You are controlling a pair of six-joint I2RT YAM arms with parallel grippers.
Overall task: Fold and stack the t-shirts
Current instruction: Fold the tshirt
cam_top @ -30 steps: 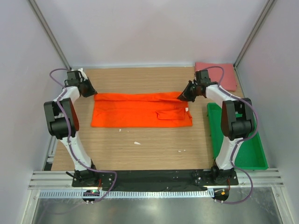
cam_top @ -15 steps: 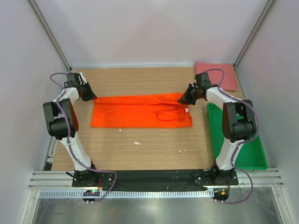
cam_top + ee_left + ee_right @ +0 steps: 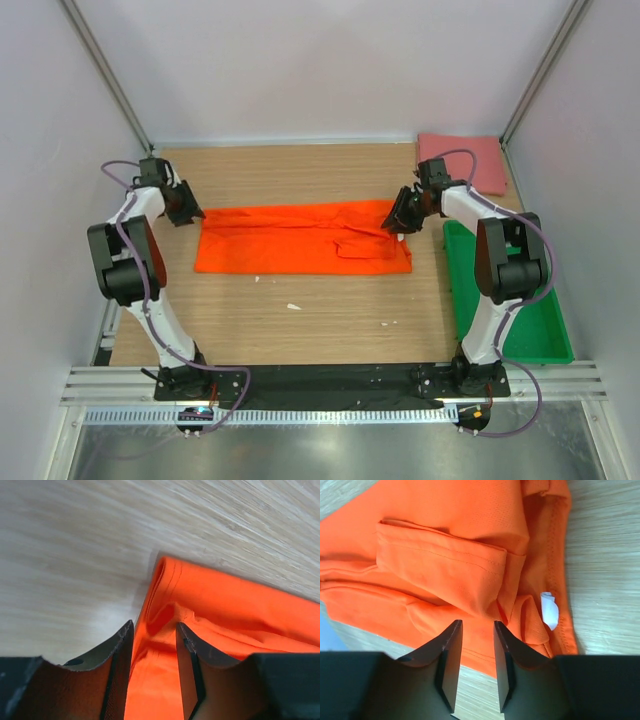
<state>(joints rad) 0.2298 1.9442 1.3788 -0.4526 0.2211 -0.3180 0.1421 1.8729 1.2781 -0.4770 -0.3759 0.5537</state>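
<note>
The bright orange t-shirt [image 3: 300,240] lies on the wooden table, folded into a long flat band. My left gripper [image 3: 190,213] is at its far left corner. In the left wrist view the left gripper [image 3: 154,625] is open, with the shirt's folded corner [image 3: 225,605] between and ahead of the fingers. My right gripper [image 3: 398,222] is at the far right corner. In the right wrist view the right gripper [image 3: 476,622] is open just above the shirt [image 3: 445,540], near its white label [image 3: 550,610]. The dull pink-red t-shirt [image 3: 465,160] lies folded at the far right corner.
A green plastic tray [image 3: 530,320] stands along the right edge of the table, beside the right arm. Small white scraps [image 3: 293,306] lie on the wood in front of the orange shirt. White walls enclose the table on three sides.
Both grippers have moved a little toward the near side at the shirt's far corners. The shirt's far edge has come nearer, so the band is slightly narrower.
</note>
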